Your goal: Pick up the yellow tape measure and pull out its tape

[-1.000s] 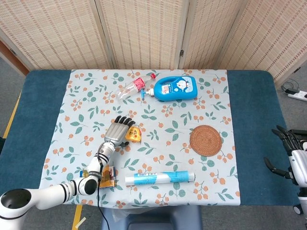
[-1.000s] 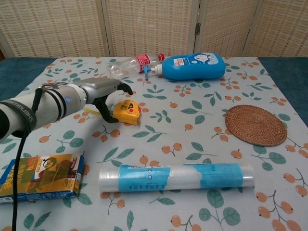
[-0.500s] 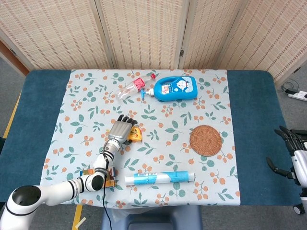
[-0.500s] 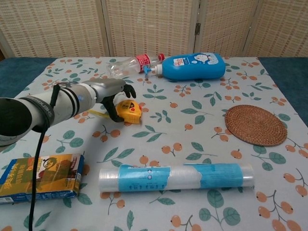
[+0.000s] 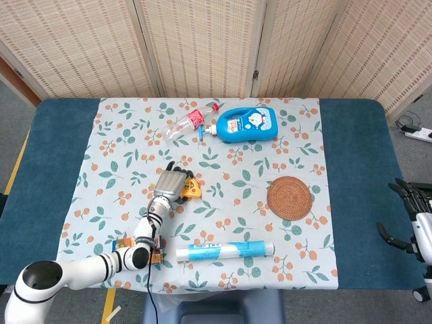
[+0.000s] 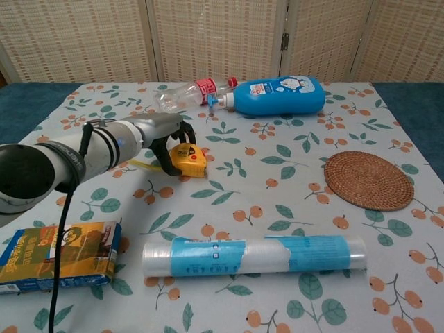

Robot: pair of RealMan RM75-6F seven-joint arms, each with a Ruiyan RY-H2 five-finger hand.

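My left hand (image 6: pixel 163 139) curls around the tape measure (image 6: pixel 187 160) on the cloth (image 6: pixel 291 180), touching it, but I cannot tell if it grips yet. Nothing is lifted. Lifting and pulling the tape are left. My right hand (image 5: pixel 413 219) waits, fingers apart.

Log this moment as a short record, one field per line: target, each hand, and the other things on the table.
target: yellow tape measure, lying on the flowered tablecloth, not lifted
left hand: left hand curled over the tape measure's left side, fingers touching it; a firm hold cannot be confirmed
right hand: right hand off the table's right edge, fingers apart, holding nothing
far side: clear plastic bottle and blue bottle, both lying down
right: round woven coaster
near side: plastic-wrap roll, boxed packet
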